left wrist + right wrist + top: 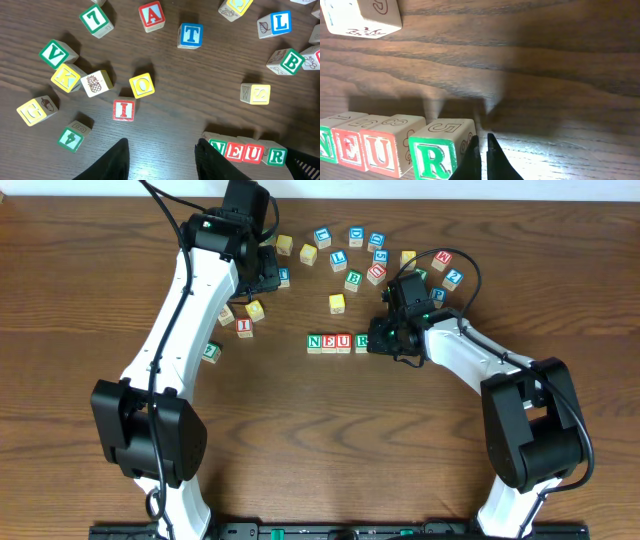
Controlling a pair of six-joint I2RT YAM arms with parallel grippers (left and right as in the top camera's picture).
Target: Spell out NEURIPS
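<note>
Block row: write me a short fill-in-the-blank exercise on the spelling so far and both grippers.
The row holds ___ blocks.
The right gripper is ___, tips beside the R block.
The open left gripper holds ___.
The letter on the I block is coloured ___.
Missing: four; shut; nothing; red.

All I get for furniture is the table [60, 280]: dark brown wood-grain top, filling nearly the whole overhead view. Pale strip [450, 186] along its far edge, can't tell if it's wall or floor. Soft shadows, and one bright glare patch [560, 145] on the wood in the right wrist view.
</note>
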